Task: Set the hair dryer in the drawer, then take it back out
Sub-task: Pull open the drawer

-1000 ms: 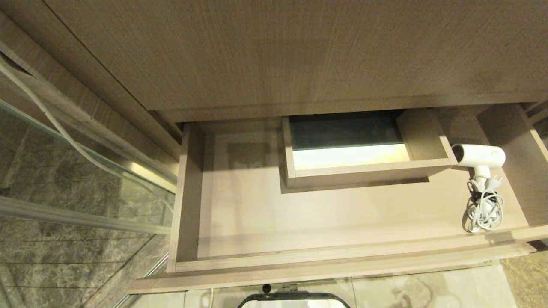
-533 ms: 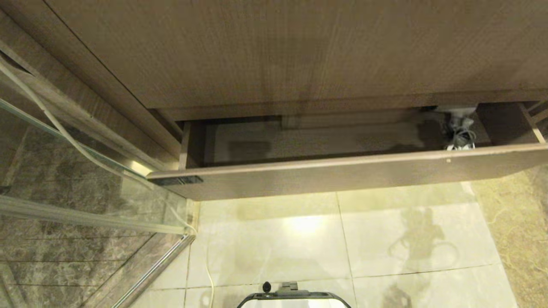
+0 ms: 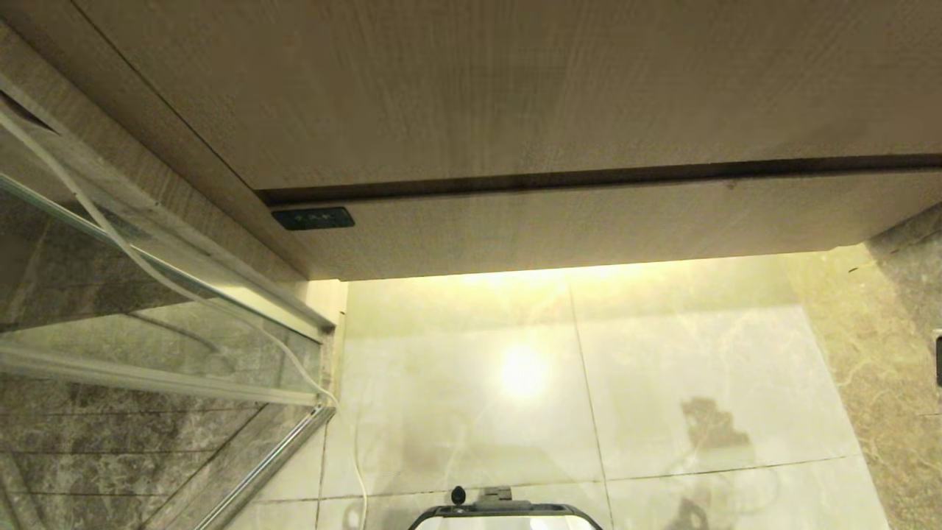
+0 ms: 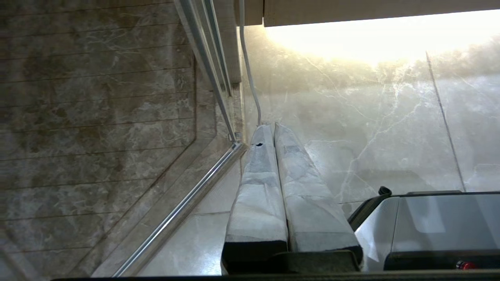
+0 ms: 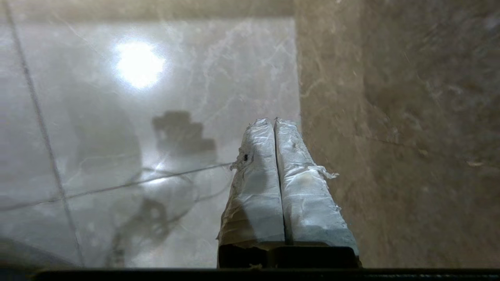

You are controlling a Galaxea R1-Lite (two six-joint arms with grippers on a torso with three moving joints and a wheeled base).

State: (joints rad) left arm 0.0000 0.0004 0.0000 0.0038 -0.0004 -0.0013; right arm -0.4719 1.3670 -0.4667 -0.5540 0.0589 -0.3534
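Drawer (image 3: pixel 589 221) shut flush, so the dryer's out of sight, presumably inside. Right hand (image 5: pixel 275 121) clenched on nothing, over the floor; left hand (image 4: pixel 269 127) clenched too, parked. A dryer like that should be light, hard, slick: best gripped by the handle.

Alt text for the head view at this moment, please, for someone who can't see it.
The drawer is shut flush under the wood-grain vanity top, so the hair dryer is out of sight. Below lies a glossy pale tile floor with a bright light reflection, and a glass shower panel stands at the left. Neither pincer shows here.
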